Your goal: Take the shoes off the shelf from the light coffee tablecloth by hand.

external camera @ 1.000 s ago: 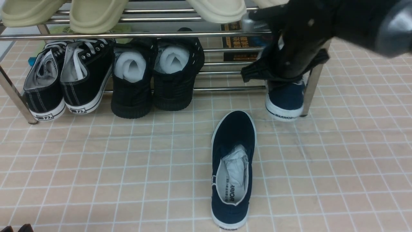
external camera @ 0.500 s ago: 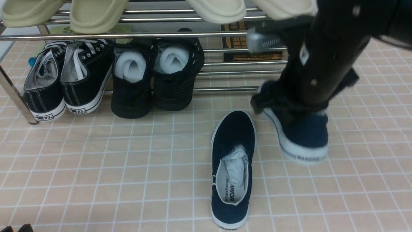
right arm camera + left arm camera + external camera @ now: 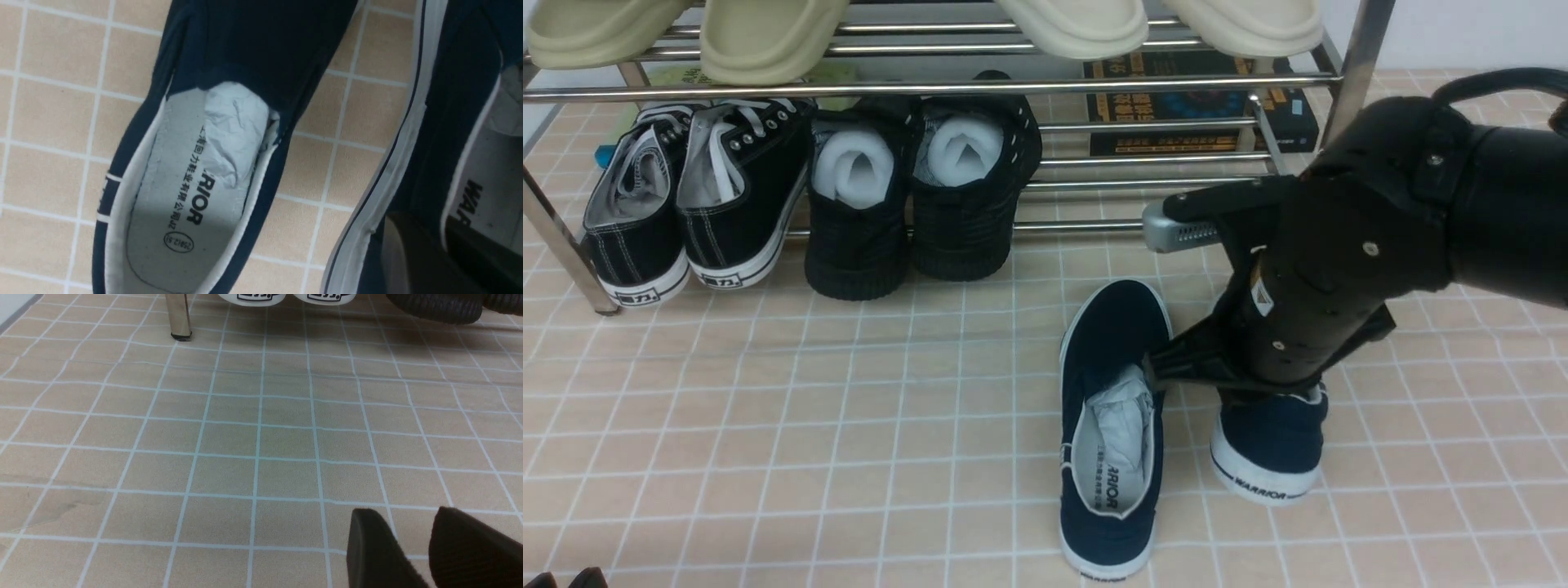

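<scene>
One navy shoe (image 3: 1112,425) is laid on the light coffee tablecloth (image 3: 768,425), off the shelf (image 3: 931,86) and before its right end. The other navy shoe (image 3: 1270,453) is pinched at its side wall by the right gripper (image 3: 427,253), just beside the first, heel toward the robot. The left gripper (image 3: 408,526) is held slightly spread over the tablecloth.

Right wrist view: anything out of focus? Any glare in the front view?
Right wrist view: the lying shoe is sharp, insole print legible; the right claw, on the held shoe, is dark and soft. Front view: glare streaks along the shelf bars.
</scene>
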